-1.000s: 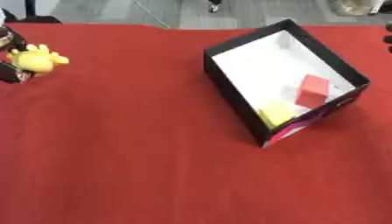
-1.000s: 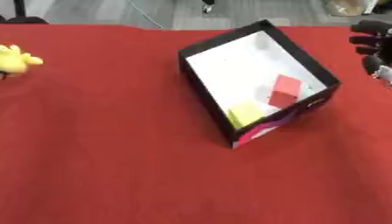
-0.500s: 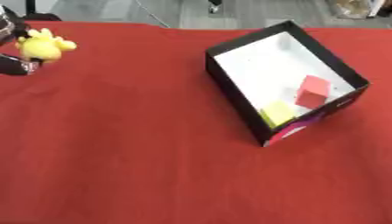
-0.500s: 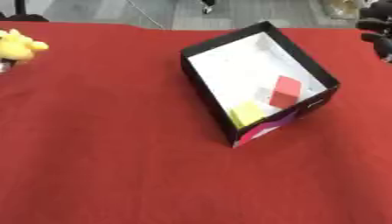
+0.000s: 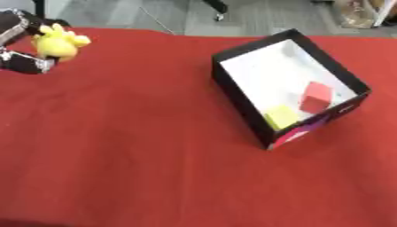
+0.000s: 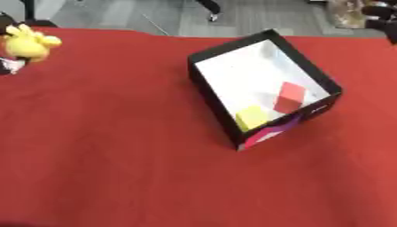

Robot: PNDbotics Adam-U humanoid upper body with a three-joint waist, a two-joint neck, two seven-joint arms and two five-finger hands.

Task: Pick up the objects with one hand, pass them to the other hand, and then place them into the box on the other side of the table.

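The left robot hand [image 5: 23, 44] holds a yellow toy [image 5: 58, 42] at the counter's [image 5: 155, 168] far left. The right robot hand [image 6: 380, 17] rises far right, fingers unclear, with the box [image 5: 232, 95] nearer it.

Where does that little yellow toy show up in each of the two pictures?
Left eye view: the yellow toy is near the upper left corner, held in the left hand.
Right eye view: the same toy sits tight against the left edge, near the top.
Shared landmark: the black box right of centre, with a red block inside.
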